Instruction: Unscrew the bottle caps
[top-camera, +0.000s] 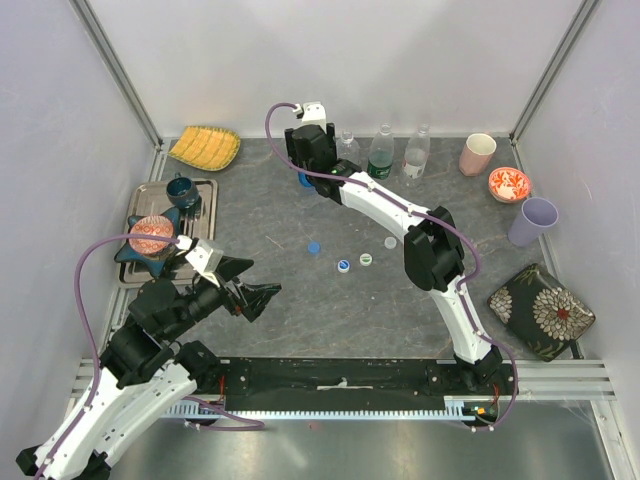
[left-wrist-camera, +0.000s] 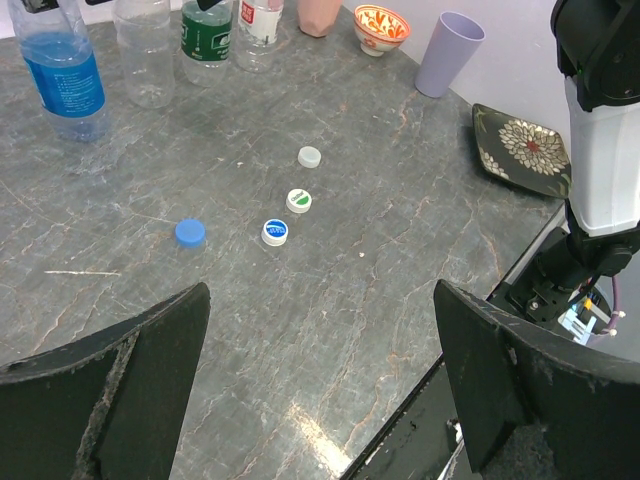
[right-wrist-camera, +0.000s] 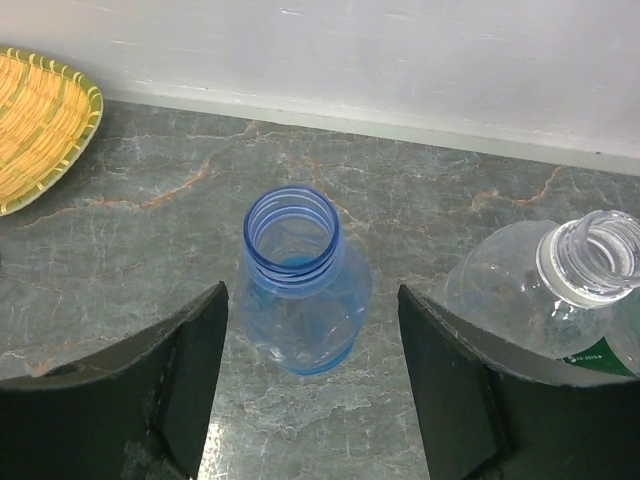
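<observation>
Grey veined bench (top-camera: 300, 300), white walls on three sides.

Far edge, left to right: blue bottle (right-wrist-camera: 300, 320), clear bottle (top-camera: 348, 148), green-label bottle (top-camera: 381, 155), second clear bottle (top-camera: 416, 158). The blue bottle and the clear bottle next to it have open necks (right wrist view). The other two necks are too small to tell.

Four caps lie loose mid-bench, well apart from the bottles: blue cap (left-wrist-camera: 190, 232), white-blue cap (left-wrist-camera: 274, 232), white-green cap (left-wrist-camera: 299, 200), white cap (left-wrist-camera: 310, 156).

Right fingers (right-wrist-camera: 185, 380) are apart, one on each side of the blue bottle's neck, with a gap on both sides and no contact. The right arm (top-camera: 440, 270) crosses the bench from near right to far left, its elbow just right of the white cap.

Left fingers (left-wrist-camera: 130, 380) are apart and hold nothing. They are over the near-left bench and face the caps, with bare bench between.

Around:
- yellow woven dish (top-camera: 205, 147), far left, near the blue bottle
- pink cup (top-camera: 478, 154), red bowl (top-camera: 509, 184) and purple cup (top-camera: 532, 221), far right
- floral plate (top-camera: 541, 310), near right
- tray (top-camera: 207, 200), left, carrying a teal cup (top-camera: 182, 190)
</observation>
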